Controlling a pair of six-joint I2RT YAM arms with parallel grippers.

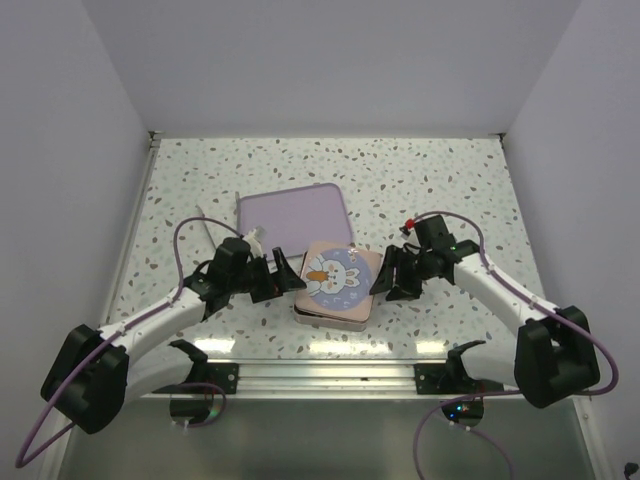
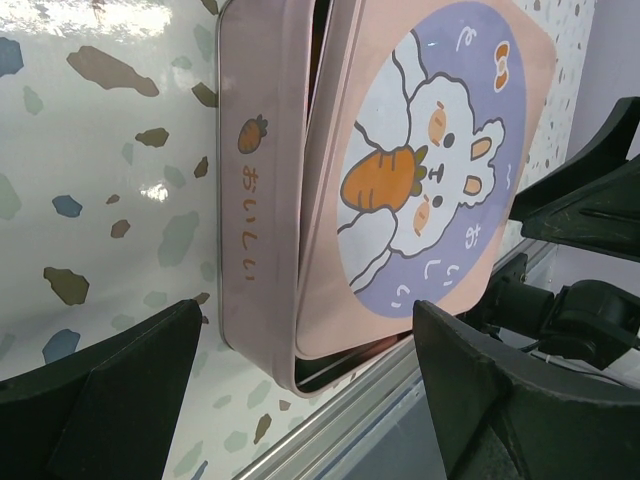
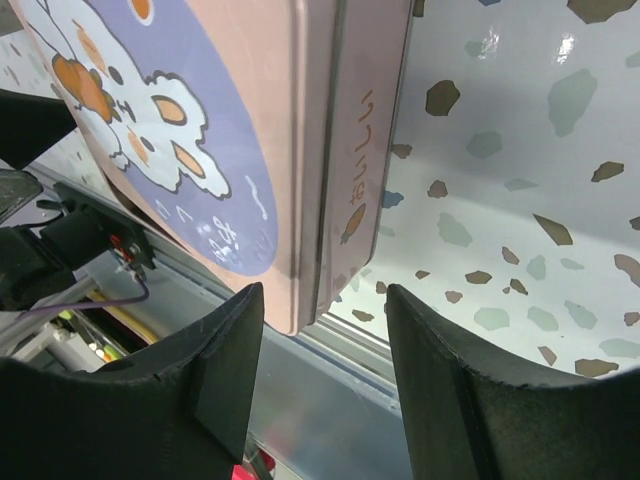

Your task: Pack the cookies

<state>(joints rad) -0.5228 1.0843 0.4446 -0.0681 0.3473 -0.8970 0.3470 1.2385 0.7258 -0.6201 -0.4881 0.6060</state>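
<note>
- Left gripper (image 1: 287,273): jaws wide apart and holding nothing. It sits just beside the tin's left side, fingers pointing right at it.
- Tray (image 1: 295,215): a lilac tray lies flat behind the tin, toward the table's (image 1: 450,180) far edge. It is apart from both grippers.
- Tin (image 2: 255,200): it stands near the middle of the table's near edge, between the 2 grippers. It is about square, so no long axis matters.
- Lid (image 2: 430,170): the rabbit lid lies on the tin but twisted. The left wrist view shows a dark gap along the left wall and at the near corner, so it is not seated.
- Cookies: none show in any view. I judge they are inside the tin under the lid, but that cannot be seen.
- Right gripper (image 1: 386,278): jaws apart, nothing between them. It sits just beside the tin's right side, fingers pointing left at it.
- Relation that matters: the tin lies straight ahead of both sets of jaws, 1 arm on each side and about equally near. Squaring the lid probably needs the left side turned back in line with the wall.
</note>
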